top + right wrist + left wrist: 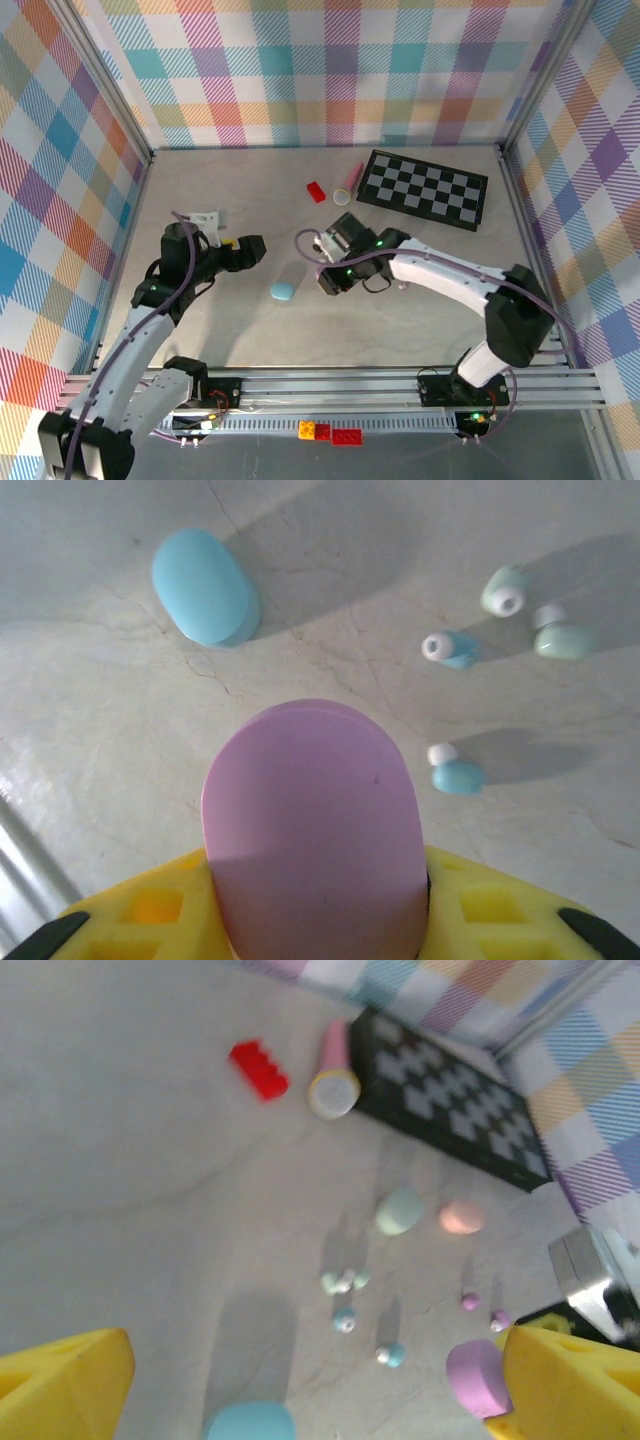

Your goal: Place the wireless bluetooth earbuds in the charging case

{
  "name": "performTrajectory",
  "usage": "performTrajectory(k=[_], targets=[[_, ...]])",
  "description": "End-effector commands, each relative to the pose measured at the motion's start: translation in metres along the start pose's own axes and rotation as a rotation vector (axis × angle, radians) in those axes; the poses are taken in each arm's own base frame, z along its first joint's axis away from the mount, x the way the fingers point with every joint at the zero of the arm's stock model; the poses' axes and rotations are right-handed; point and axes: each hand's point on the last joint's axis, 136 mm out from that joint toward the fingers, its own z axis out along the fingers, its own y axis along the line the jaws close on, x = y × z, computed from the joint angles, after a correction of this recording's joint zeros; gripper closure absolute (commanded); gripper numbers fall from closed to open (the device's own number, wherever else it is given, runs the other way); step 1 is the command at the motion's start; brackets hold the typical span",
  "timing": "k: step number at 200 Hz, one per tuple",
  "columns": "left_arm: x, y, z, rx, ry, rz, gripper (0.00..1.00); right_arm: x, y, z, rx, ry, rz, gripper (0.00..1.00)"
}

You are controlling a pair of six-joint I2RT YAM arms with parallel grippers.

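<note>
My right gripper (315,880) is shut on a lilac oval charging case (312,820), whose rounded end sticks out past the yellow fingers; it hangs over mid-table (333,278). On the table beyond it lie two teal earbuds (448,647) (455,773) and two mint earbuds (505,590). A light-blue case (205,585) lies closed further left. My left gripper (318,1360) stands open with nothing between its fingers, left of the blue case (282,291). It looks onto the mint buds (342,1281), the teal buds (344,1320), two purple buds (470,1301) and the lilac case (478,1377).
A mint case (400,1210) and a peach case (462,1217) lie past the buds. Further back are a red brick (316,191), a pink tube (348,180) and a black checkerboard (425,188). Plaid walls close in the table on three sides.
</note>
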Motion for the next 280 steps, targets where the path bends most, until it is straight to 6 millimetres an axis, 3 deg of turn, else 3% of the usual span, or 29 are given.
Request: performTrajectory(k=[1, 23, 52, 89, 129, 156, 195, 217, 280], targets=[[-0.019, -0.022, -0.006, 0.067, -0.101, 0.191, 0.08, -0.001, 0.015, -0.038, -0.124, 0.004, -0.124, 0.71], [-0.018, -0.051, -0.011, 0.208, -0.111, 0.288, 0.09, -0.017, 0.020, -0.076, -0.176, -0.053, -0.161, 0.72], [0.004, -0.095, -0.016, 0.405, -0.056, 0.483, 0.09, -0.029, 0.031, -0.116, -0.234, -0.103, -0.234, 0.73], [0.018, -0.142, -0.021, 0.637, 0.025, 0.553, 0.23, -0.031, 0.045, -0.141, -0.288, -0.092, -0.312, 0.73], [0.039, -0.179, -0.025, 0.800, 0.103, 0.632, 0.25, -0.036, 0.068, -0.165, -0.402, -0.120, -0.374, 0.75], [0.032, -0.194, -0.021, 0.808, 0.115, 0.595, 0.31, -0.037, 0.077, -0.172, -0.453, -0.125, -0.392, 0.76], [0.030, -0.213, -0.030, 0.911, 0.099, 0.584, 0.33, -0.034, 0.081, -0.173, -0.488, -0.111, -0.409, 0.77], [0.030, -0.218, -0.033, 0.942, 0.099, 0.587, 0.43, -0.032, 0.083, -0.174, -0.506, -0.098, -0.419, 0.77], [0.030, -0.224, -0.037, 0.988, 0.108, 0.593, 0.55, -0.026, 0.083, -0.167, -0.525, -0.063, -0.435, 0.78]])
